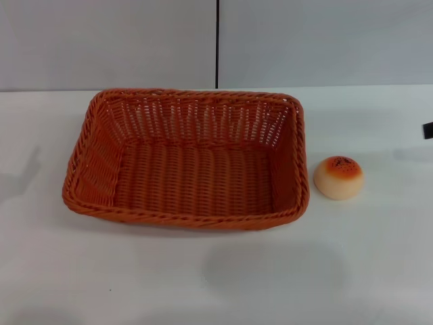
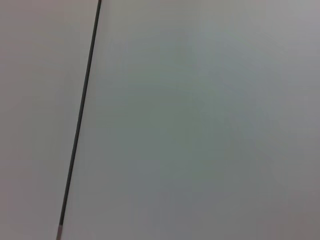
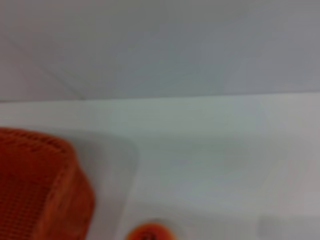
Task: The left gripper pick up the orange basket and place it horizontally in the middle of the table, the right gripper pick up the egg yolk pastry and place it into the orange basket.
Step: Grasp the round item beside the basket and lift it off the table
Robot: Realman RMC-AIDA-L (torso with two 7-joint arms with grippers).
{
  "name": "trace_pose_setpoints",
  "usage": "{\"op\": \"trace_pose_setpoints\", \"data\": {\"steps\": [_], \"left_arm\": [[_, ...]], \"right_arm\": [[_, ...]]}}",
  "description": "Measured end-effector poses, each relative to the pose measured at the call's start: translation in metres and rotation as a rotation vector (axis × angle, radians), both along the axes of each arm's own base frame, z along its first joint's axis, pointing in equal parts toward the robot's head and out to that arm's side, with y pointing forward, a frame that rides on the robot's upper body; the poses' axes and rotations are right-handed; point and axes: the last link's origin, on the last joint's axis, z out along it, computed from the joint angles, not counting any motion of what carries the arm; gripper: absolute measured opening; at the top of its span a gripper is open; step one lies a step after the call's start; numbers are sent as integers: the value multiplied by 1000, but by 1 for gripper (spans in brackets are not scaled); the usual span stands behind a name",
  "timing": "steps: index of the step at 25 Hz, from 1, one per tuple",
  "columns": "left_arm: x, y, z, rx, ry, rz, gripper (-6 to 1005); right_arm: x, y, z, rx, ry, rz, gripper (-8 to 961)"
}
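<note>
The orange basket lies flat and lengthwise across the middle of the white table, open side up and with nothing in it. Its corner also shows in the right wrist view as an orange basket. The egg yolk pastry sits on the table just right of the basket, a short gap away; the top of the pastry shows at the edge of the right wrist view. A dark bit of the right gripper pokes in at the far right edge, above and right of the pastry. The left gripper is out of view.
A grey wall with a dark vertical seam stands behind the table's far edge. The left wrist view holds only that wall and the seam. Bare tabletop lies in front of the basket and on both sides.
</note>
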Motion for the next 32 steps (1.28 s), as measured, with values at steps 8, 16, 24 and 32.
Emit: {"op": "trace_pose_setpoints", "data": {"steps": [8,16,24,32], "left_arm": [[4,5,-13,6,39,2,832],[1,0,-19,39,60,33,832],[-4,2,-18,56,43,75,832],[-2,5,-20,54,36,71,832]], "right_arm": [[-15,11,-42,-56,116,-4,613],[-8,17,-58,-34,137,-34,613],[-13,17,-76,-73,179,-56,613],[-9,16,-92,-87,194,-105,612]]}}
